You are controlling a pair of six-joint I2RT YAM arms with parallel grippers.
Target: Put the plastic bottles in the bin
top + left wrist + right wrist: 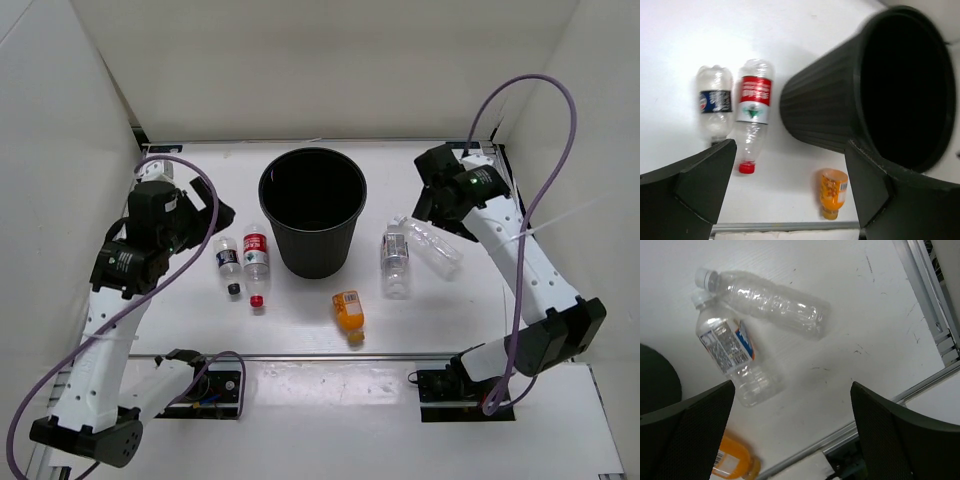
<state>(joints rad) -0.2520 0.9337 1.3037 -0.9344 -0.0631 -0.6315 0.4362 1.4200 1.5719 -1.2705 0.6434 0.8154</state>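
The black bin [314,245] stands upright at the table's middle back. Left of it lie a dark-label bottle [228,258] and a red-label bottle [256,258]. The squat orange bottle [348,312] lies in front of the bin. Right of it lie a white-label bottle [395,258] and a bare clear bottle [432,245]. My left gripper [218,216] is open and empty above the left pair [754,107]. My right gripper [426,198] is open and empty above the right pair [770,302].
A metal rail [300,356] runs along the table's front edge. White walls enclose the back and both sides. Purple cables loop from both arms. The bin's ribbed side [825,115] fills the right of the left wrist view.
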